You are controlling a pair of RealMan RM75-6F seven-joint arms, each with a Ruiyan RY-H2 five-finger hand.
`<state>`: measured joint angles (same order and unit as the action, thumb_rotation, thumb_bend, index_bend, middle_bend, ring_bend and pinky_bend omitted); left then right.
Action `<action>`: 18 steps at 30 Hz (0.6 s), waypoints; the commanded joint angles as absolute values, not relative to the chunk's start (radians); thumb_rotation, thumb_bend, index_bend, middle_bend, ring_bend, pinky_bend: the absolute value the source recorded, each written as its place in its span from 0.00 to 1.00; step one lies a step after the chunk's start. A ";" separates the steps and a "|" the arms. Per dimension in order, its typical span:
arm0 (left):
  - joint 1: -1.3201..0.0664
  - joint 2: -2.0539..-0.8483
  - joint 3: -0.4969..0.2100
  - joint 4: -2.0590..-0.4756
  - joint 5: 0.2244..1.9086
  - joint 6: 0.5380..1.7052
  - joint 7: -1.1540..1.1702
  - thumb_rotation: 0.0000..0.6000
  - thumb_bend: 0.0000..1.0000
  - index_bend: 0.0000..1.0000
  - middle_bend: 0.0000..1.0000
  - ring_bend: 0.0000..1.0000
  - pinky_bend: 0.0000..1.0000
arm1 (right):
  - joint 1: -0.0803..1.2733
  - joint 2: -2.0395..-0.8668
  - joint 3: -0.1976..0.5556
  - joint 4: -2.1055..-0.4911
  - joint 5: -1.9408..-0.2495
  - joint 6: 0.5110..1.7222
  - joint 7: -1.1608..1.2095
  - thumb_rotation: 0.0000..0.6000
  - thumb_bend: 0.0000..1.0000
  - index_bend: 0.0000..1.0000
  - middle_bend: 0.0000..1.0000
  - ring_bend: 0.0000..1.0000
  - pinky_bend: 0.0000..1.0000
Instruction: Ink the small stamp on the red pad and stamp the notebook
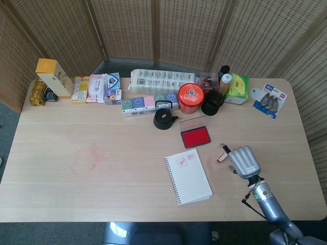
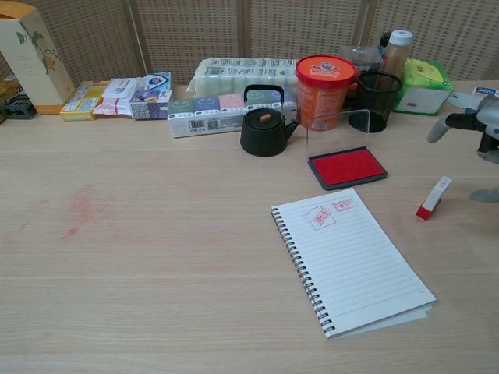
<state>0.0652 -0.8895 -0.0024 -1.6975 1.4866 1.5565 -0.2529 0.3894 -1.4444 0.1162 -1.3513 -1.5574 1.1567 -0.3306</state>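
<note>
Screened-off demo table (image 1: 76,173); wicker partitions (image 1: 153,30), assorted props.

On my screens, one unit only: my right hand (image 1: 243,161), a pale grey metallic five-finger shell with ribbed back plates and darker fingertips. Wrist: narrow black joint section, a thin black cable looped along its side. Forearm (image 1: 269,203): smooth grey-blue cylinder carrying a small green indicator light. Chest view shows only grey fingers (image 2: 450,125) with dark joints at the frame's right edge.
</note>
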 commanded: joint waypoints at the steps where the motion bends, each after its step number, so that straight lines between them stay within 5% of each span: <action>1: 0.065 -0.890 -0.003 -1.698 1.484 1.556 -0.252 1.00 0.03 0.00 0.00 0.00 0.00 | 0.410 -1.457 0.114 -1.337 -1.541 1.126 -0.322 1.00 0.12 0.29 0.98 1.00 1.00; 18: 0.062 -0.893 -0.005 -1.698 1.475 1.546 -0.245 1.00 0.03 0.00 0.00 0.00 0.00 | 0.481 -1.514 0.110 -1.225 -1.504 1.052 -0.318 1.00 0.26 0.37 0.99 1.00 1.00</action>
<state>0.0622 -0.8931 -0.0045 -1.6980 1.4746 1.5459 -0.2451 0.4725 -1.5056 0.1114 -1.2418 -1.5062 1.0584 -0.3162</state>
